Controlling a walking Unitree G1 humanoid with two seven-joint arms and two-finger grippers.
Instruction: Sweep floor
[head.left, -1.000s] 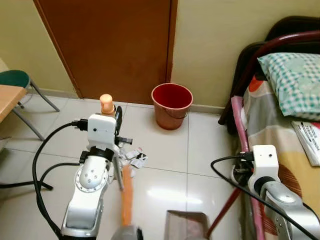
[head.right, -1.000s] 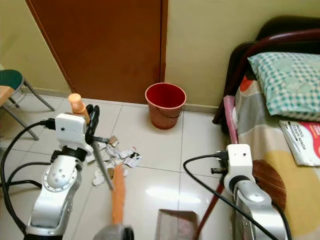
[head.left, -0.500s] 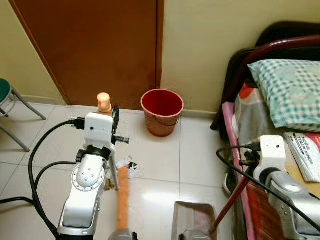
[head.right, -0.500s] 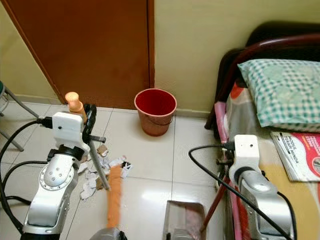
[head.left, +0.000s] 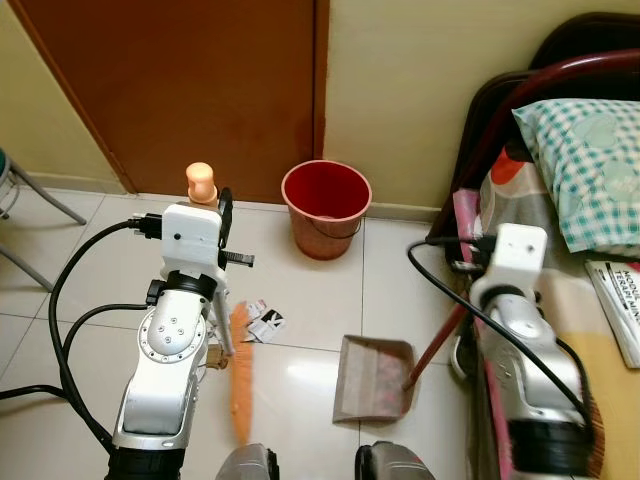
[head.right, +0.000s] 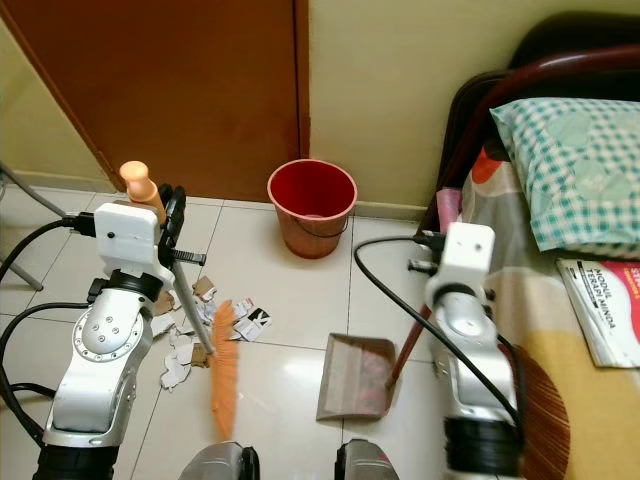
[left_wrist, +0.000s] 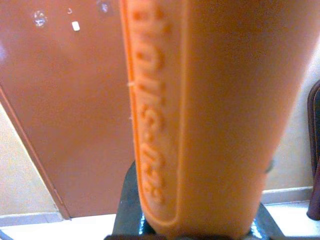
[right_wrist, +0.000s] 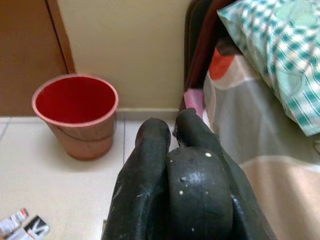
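Pale glossy floor tiles (head.right: 290, 300) underfoot. Nearest, one orange-bristled broom (head.right: 222, 375), its orange plastic handle pinched in the left gripper (head.right: 170, 215). Just right, one brown flat dustpan (head.right: 352, 378) on the tiles, its reddish stick clamped by the right gripper (right_wrist: 172, 132); head views hid those fingers. Several torn paper scraps (head.right: 245, 325) beside the bristles. Farther, one red plastic bucket (head.right: 311, 205) near a brown wooden door (head.right: 180, 90); rightward, a bed with one checked pillow (head.right: 575, 165).

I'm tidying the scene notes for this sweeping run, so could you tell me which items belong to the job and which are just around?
For the job: broom in left gripper; dustpan held by right gripper; paper scraps; red bucket.

Just around: pillow, magazine, bed frame, door.
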